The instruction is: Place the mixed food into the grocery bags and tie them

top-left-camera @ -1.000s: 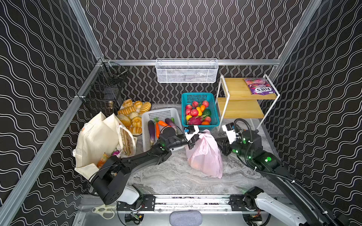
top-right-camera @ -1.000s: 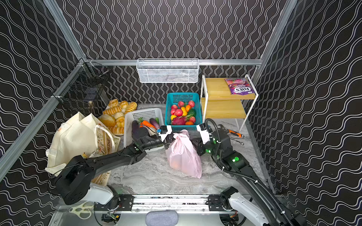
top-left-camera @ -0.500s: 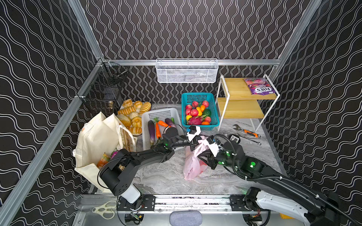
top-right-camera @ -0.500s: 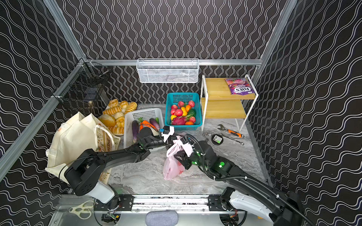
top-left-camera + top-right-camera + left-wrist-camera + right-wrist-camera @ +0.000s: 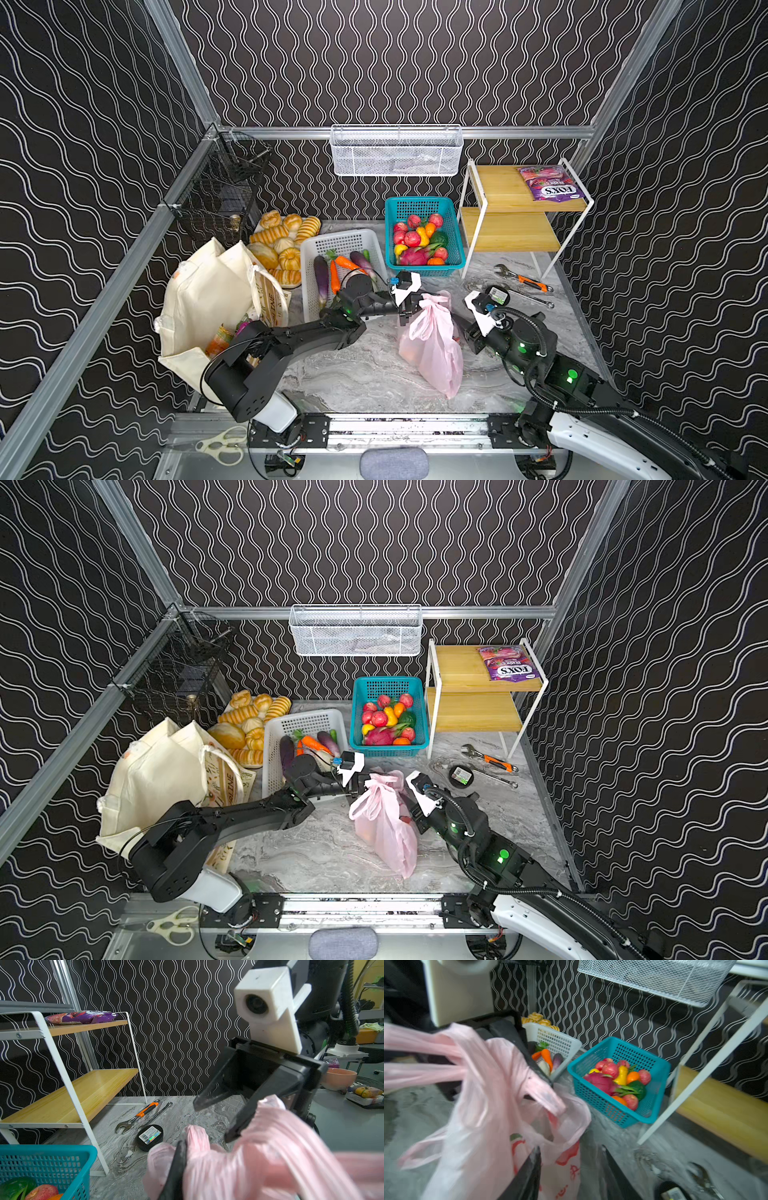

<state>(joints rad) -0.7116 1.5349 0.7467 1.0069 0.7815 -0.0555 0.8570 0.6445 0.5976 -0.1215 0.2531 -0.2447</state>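
The pink plastic bag (image 5: pixel 432 349) (image 5: pixel 386 829) stands mid-table with red and orange shapes showing through it. My left gripper (image 5: pixel 409 308) (image 5: pixel 360 785) is shut on its bunched top; one dark finger (image 5: pixel 176 1167) presses into the pink handle (image 5: pixel 270 1147). My right gripper (image 5: pixel 457 328) (image 5: pixel 409 808) (image 5: pixel 212 1122) is at the bag's right side, open. The bag's printed wall (image 5: pixel 566 1163) lies loosely beyond its fingers (image 5: pixel 532 1161). The cream tote (image 5: pixel 208 291) (image 5: pixel 153 771) slumps at the left with an orange packet (image 5: pixel 218 338) inside. A purple FOX'S pouch (image 5: pixel 548 189) (image 5: pixel 509 667) lies on the shelf.
A white basket of vegetables (image 5: pixel 324 249) and a teal fruit basket (image 5: pixel 455 232) stand behind the bag, with bread rolls (image 5: pixel 278 245) at the back left. The wooden shelf rack (image 5: pixel 511 232), wrenches (image 5: pixel 523 284) and a black tin (image 5: pixel 498 295) are at the right.
My right gripper reached in over the bag's top, then drew back to the right while opening and let the pink plastic go. The left gripper stayed shut on the top.
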